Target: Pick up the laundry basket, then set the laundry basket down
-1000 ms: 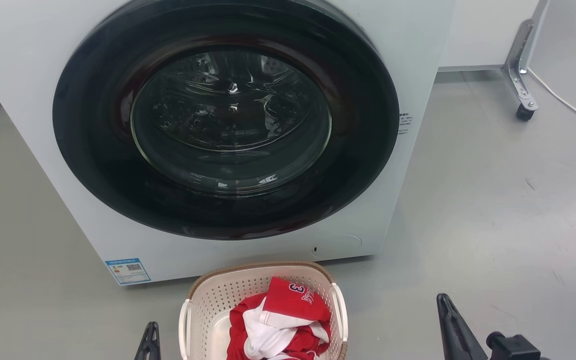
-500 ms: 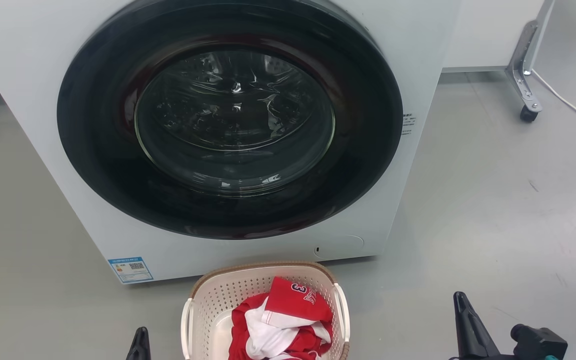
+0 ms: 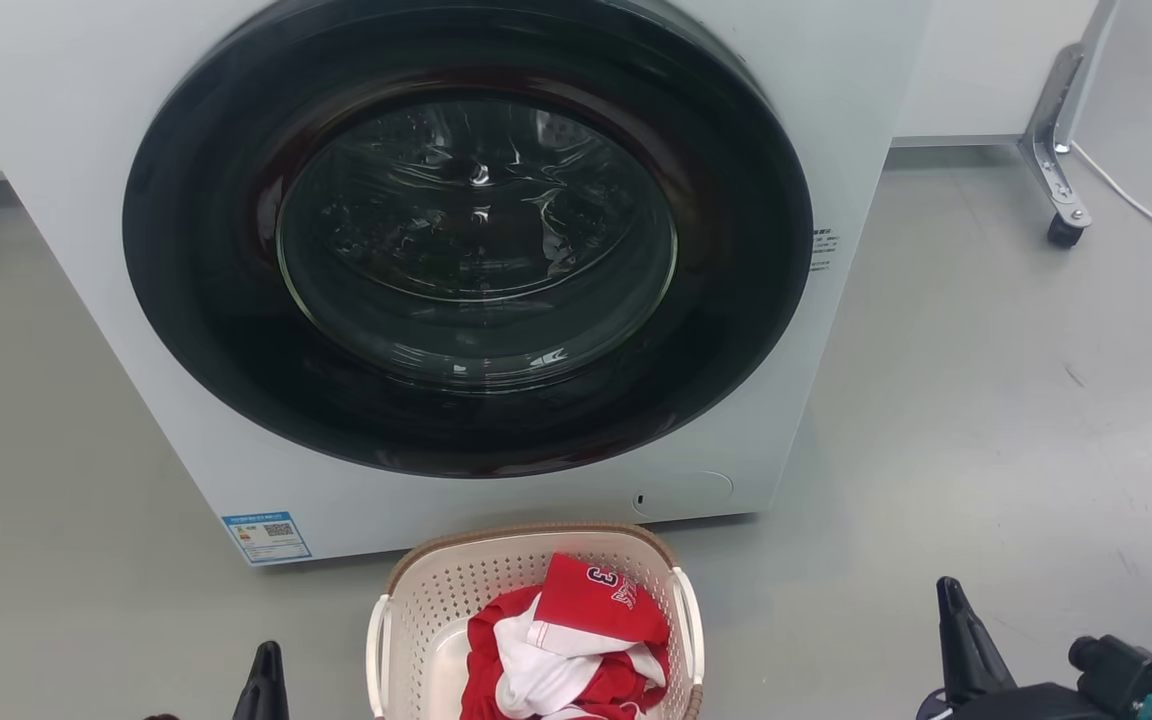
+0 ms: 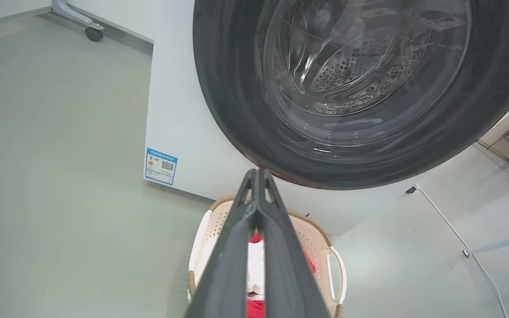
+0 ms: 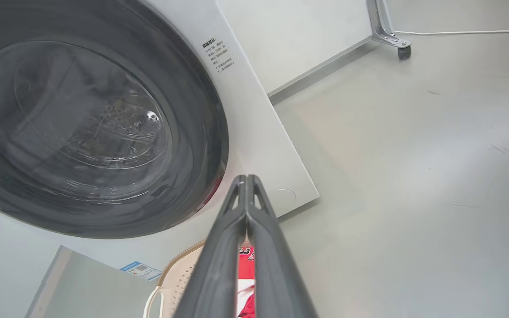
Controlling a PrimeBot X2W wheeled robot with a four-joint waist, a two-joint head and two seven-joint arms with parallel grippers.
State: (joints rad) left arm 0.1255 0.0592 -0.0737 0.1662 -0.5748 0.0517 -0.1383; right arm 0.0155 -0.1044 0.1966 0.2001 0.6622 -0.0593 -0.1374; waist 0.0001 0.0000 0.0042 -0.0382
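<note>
- left claw (image 4: 258, 173): fingers pressed together, nothing between them; in the head view just its tip rises above the bottom edge, left of the laundry basket and apart from it.
- right claw (image 5: 246, 179): fingers likewise together, empty; it points up at the head view's lower right, well apart from the basket, its wrist cut off.
- laundry basket (image 3: 526, 531): on the floor (image 3: 986, 400) just before the washer (image 3: 86, 200); near end cut off, partly hidden behind the fingers in both wrist views.
- red-and-white garment (image 3: 591, 610): bundled inside the basket.
</note>
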